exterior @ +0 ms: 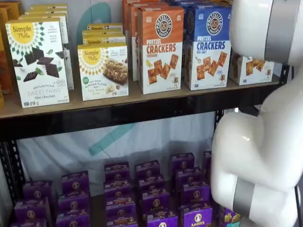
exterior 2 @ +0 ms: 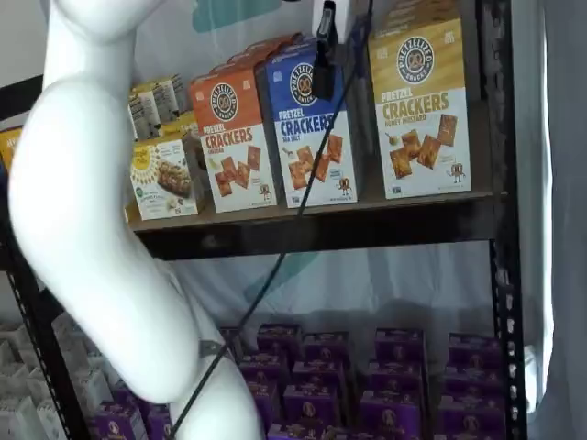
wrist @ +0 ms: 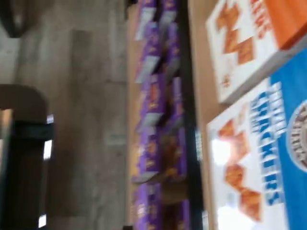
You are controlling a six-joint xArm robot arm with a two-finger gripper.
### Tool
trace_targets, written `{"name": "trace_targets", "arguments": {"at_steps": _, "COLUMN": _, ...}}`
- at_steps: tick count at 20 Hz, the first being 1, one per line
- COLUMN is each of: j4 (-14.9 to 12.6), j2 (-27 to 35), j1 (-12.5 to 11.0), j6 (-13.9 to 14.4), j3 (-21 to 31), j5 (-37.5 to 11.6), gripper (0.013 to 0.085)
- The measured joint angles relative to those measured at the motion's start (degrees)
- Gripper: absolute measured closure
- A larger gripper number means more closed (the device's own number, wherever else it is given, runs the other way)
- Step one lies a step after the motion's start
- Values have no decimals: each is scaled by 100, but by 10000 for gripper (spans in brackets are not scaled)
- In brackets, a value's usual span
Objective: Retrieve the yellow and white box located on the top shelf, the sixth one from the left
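Observation:
The yellow and white box [exterior 2: 422,110] stands upright at the right end of the top shelf [exterior 2: 367,213], right of a blue-topped carton [exterior 2: 307,128]. In a shelf view only its white lower part [exterior: 251,70] shows behind the white arm [exterior: 258,142], on the top shelf [exterior: 142,100]. The gripper [exterior 2: 323,69] shows as black fingers hanging from above with a cable, in front of the blue-topped carton and left of the yellow and white box. No gap or box shows between the fingers. The blurred wrist view does not show the yellow box.
An orange-topped carton [exterior: 160,47] and a blue-topped carton [exterior: 207,45] stand left of the target; both show in the wrist view [wrist: 249,38] [wrist: 268,158]. Simple Mills boxes [exterior: 40,61] fill the shelf's left. Small purple boxes [exterior: 151,194] fill the lower shelf. A black upright [exterior 2: 500,229] stands beside the target.

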Motion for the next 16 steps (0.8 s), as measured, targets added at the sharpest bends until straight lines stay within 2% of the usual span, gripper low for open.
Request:
{"name": "trace_targets", "arguments": {"at_steps": 3, "j4": 550, "j2": -280, "j1": -252, "j6": -18, "j3": 359, "j5": -471, "gripper": 130}}
{"name": "trace_targets", "arguments": {"at_steps": 7, "j4": 946, "j2": -587, "j1": -377, "j6": -119, "j3": 771, "j5": -1136, "gripper": 130}}
{"name": "trace_targets", "arguments": {"at_steps": 12, "j4": 1090, "j2": -922, "j1": -287, "j6": -455, "j3": 1328, "j5": -2260, "gripper": 130}}
{"name": "trace_targets", "arguments": {"at_steps": 16, "j4": 1122, "j2": -880, "j1": -238, "j6": -610, "j3": 1405, "j5": -2657, "gripper": 130}}
